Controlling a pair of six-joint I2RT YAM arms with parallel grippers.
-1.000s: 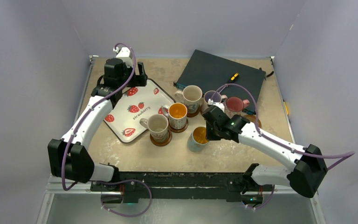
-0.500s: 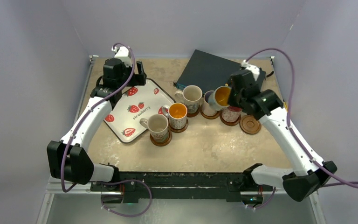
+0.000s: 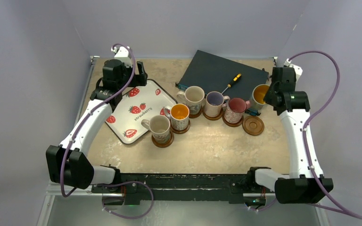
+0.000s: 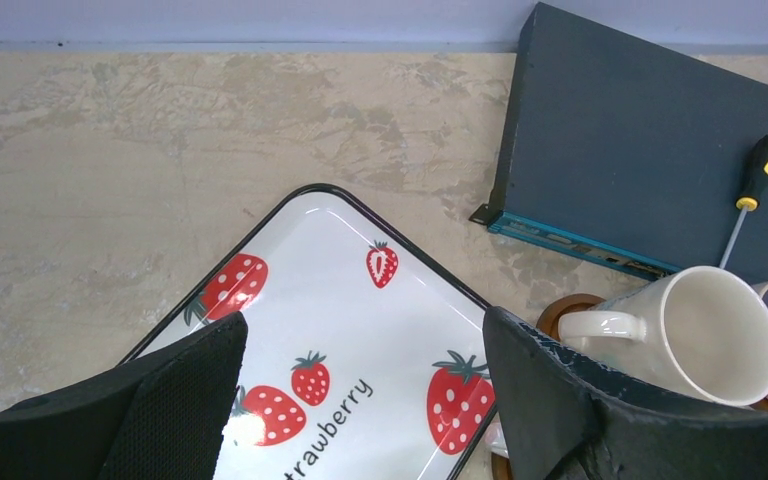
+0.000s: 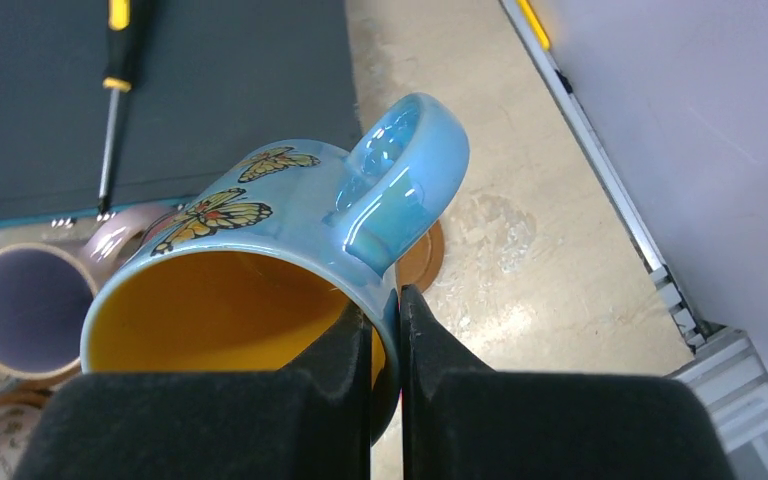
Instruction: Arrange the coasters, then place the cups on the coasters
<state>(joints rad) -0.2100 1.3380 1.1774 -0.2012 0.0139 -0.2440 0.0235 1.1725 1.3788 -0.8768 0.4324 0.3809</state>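
- The right gripper [image 5: 385, 318] is shut tight on the rim of the blue butterfly mug [image 5: 260, 220]. One finger is inside the orange interior and the other outside, just below the handle.
- The blue butterfly mug hangs tilted in that grip at about 2 o'clock on the table [image 3: 207, 150]. It is beside the near right corner of the dark case [image 3: 212, 70].
- The bare coaster [image 3: 253, 125] lies flat at 6 o'clock from the held mug, with nothing on it. It is just beside the pink mug [image 3: 235, 109], at that mug's 4 o'clock.
- Three mugs stand in a row, each on its own coaster: the cream mug [image 3: 194, 97], the purple-lined mug [image 3: 214, 102] and the pink mug, running from 9 to 3 o'clock.
- The orange-lined patterned mug [image 3: 179, 115] and the cream patterned mug [image 3: 160, 127] sit on coasters nearer the arms, beside the strawberry tray [image 3: 132, 113].
- The left gripper [image 4: 362, 330] hovers at 11 o'clock over the far corner of the strawberry tray. Its jaws are spread wide and it holds nothing.
- A screwdriver [image 3: 231, 82] lies on the dark case.
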